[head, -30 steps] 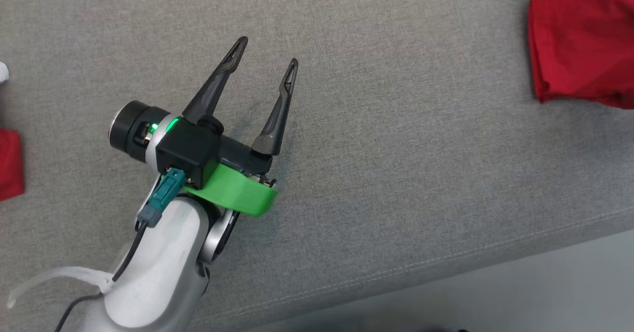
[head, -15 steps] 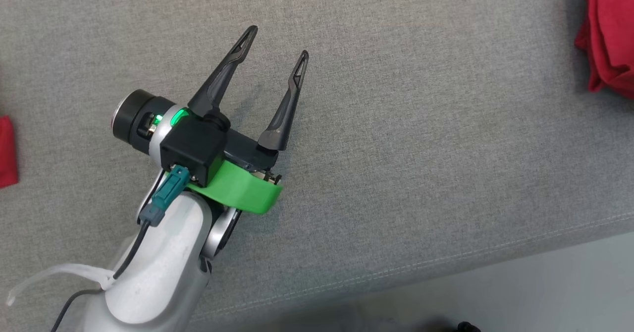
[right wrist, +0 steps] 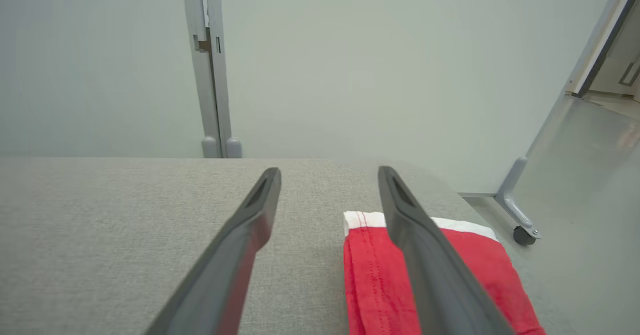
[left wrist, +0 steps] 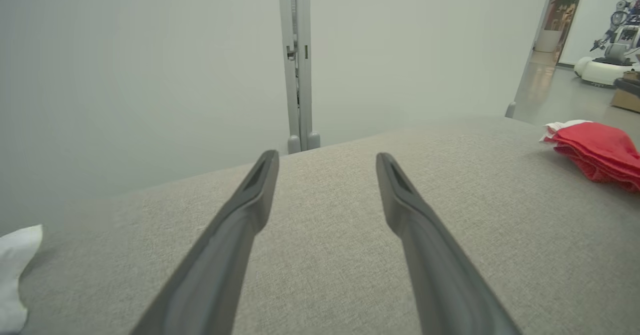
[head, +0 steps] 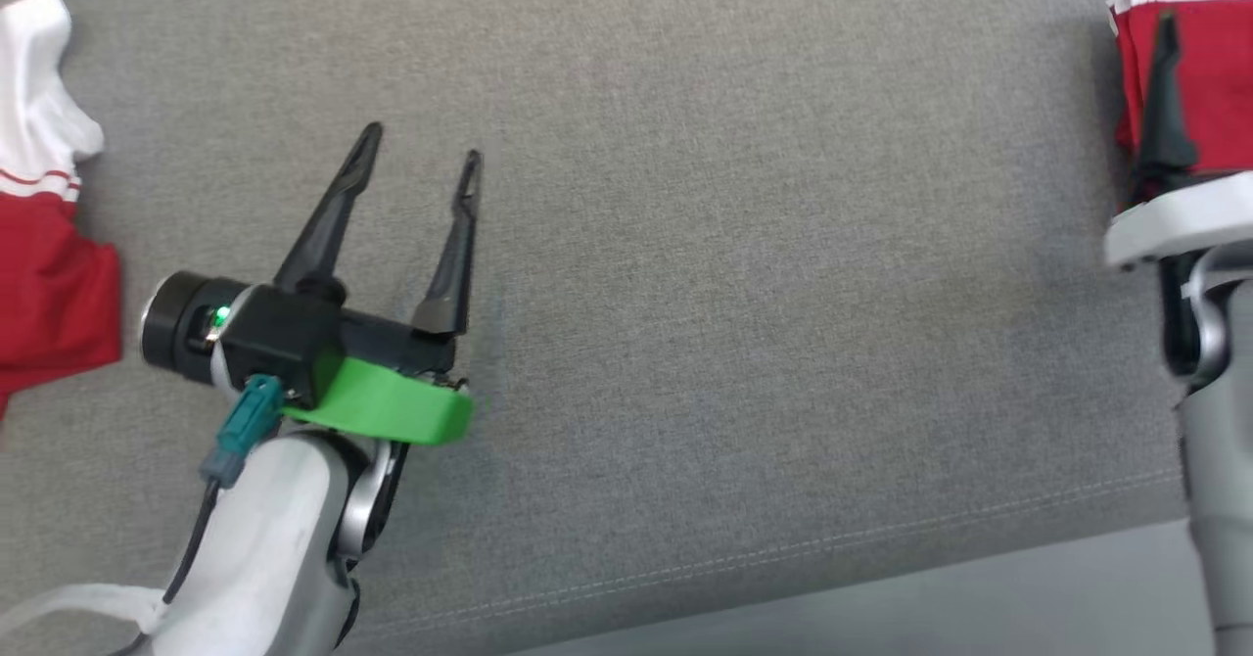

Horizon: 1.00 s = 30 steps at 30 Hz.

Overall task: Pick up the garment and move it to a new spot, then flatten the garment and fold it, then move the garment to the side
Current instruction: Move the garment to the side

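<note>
The left pincer (head: pixel 422 145) hovers over the grey fabric-covered worktop (head: pixel 744 274), its two long dark fingers spread apart with nothing between them; a green bracket (head: pixel 392 411) and a teal plug (head: pixel 240 426) sit on the wrist just behind it.

The folded red garment (head: pixel 1209 78), trimmed in white along its far edge, lies on the worktop far to the right of the left pincer, well apart from it and near the worktop's right-hand end; its layers are stacked in a neat block. The right pincer (right wrist: pixel 328 172) is over that same spot, also far to the right of the left pincer; its jaws stand wide and grip nothing; its right-hand finger (right wrist: pixel 425 265) lies across the red cloth, though whether it touches I cannot tell; the other finger is over bare grey fabric just beside the garment's edge.

A second garment (head: pixel 49 284), red with a rumpled white part, lies to the left of the left pincer, apart from it. A strip of pale floor (head: pixel 979 597) shows nearer the robot than the left pincer, past the worktop's stitched front edge. Beyond the left pincer, past the worktop's far edge, pale wall panels meet at a grey post (left wrist: pixel 298 60); farther off to the right another robot (left wrist: pixel 607 50) stands.
</note>
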{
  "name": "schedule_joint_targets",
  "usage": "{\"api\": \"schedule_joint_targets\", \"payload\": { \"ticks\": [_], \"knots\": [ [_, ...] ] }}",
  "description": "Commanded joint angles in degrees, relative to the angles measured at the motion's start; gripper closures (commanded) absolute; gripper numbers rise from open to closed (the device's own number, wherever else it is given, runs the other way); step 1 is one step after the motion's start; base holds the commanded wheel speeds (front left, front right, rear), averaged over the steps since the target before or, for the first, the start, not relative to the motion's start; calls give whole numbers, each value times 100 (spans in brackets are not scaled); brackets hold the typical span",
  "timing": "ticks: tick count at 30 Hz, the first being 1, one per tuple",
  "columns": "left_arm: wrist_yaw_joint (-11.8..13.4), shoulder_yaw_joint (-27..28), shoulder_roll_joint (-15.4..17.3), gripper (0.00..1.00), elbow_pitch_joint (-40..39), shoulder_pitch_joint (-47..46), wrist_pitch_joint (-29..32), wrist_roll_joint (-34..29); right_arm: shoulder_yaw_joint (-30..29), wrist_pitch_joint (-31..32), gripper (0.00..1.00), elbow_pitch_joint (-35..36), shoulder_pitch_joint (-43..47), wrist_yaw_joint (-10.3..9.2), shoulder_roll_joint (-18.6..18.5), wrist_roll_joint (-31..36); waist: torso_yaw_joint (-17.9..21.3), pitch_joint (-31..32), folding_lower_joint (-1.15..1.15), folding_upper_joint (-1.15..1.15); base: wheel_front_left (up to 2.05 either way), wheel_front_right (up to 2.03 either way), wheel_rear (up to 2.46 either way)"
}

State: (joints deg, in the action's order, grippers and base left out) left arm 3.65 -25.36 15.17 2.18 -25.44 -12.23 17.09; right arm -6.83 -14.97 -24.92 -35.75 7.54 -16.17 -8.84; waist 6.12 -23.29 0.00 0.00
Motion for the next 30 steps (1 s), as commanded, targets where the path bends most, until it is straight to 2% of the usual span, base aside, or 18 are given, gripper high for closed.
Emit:
{"api": "schedule_joint_targets", "payload": {
  "ticks": [1,9,17,24,30],
  "knots": [
    [99,103,68,0,33,173,-66,61,83,-6,0,369,304,-10,186,25,-213,282,0,0,0,0,0],
    [307,443,156,0,96,640,-196,260,482,-5,0,1284,1143,-10,767,86,-471,746,0,0,0,0,0],
    [457,661,226,0,187,1301,-265,390,850,27,0,1675,2110,-10,1113,160,-685,1383,0,0,0,0,0],
    [594,794,250,0,214,1984,-296,495,788,112,0,1777,2930,-10,1269,62,-743,1996,0,0,0,0,0],
    [594,754,284,0,269,2326,-271,581,631,286,0,1970,3490,-10,1306,94,-742,2372,0,0,0,0,0]
  ]
}}
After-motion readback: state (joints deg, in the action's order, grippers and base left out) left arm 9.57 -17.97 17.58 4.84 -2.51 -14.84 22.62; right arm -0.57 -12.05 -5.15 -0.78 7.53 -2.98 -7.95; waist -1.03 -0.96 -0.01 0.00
